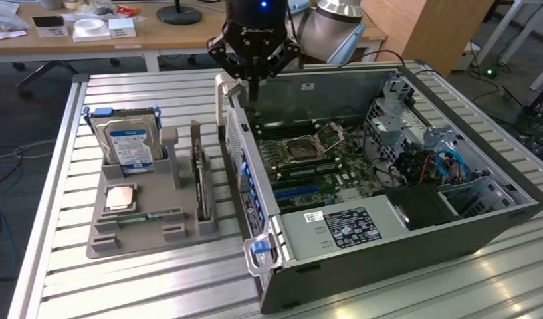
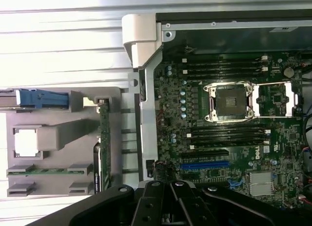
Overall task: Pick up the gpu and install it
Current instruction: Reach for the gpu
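Note:
The gpu is a thin dark card standing on edge in a slot of the grey holder, on the side nearest the computer case. In the wrist view the gpu appears edge-on, as a narrow green-dark strip. My gripper hangs over the far end of the case's side wall, well above and beyond the gpu, apart from it. Its fingers point down, pressed together with nothing between them, and appear again in the wrist view as the gripper. The open case shows the motherboard with a blue card slot.
The holder also carries a silver hard drive with a blue-white label, a square processor and a narrow green memory stick. Everything stands on a slatted metal table. Desks with clutter lie behind.

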Robot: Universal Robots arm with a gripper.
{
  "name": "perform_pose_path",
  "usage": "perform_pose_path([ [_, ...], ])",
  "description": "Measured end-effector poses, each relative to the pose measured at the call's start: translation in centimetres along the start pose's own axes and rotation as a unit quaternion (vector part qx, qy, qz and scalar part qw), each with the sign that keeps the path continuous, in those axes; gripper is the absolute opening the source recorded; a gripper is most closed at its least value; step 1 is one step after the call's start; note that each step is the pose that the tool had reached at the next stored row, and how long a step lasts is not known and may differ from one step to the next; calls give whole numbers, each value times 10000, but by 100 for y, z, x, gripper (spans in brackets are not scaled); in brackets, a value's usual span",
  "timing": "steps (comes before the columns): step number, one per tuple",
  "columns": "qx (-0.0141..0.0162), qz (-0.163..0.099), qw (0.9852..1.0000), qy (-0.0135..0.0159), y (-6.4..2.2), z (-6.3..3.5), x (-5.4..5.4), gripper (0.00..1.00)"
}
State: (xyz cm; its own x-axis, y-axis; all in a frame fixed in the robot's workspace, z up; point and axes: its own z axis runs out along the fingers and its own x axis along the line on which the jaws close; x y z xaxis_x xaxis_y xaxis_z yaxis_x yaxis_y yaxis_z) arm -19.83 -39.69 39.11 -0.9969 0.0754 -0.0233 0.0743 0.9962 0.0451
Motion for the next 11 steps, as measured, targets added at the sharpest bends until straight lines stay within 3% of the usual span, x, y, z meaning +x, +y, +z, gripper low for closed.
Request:
perform_pose_path([
  [11,0,-1,10000,0,-1,1,197,11],
])
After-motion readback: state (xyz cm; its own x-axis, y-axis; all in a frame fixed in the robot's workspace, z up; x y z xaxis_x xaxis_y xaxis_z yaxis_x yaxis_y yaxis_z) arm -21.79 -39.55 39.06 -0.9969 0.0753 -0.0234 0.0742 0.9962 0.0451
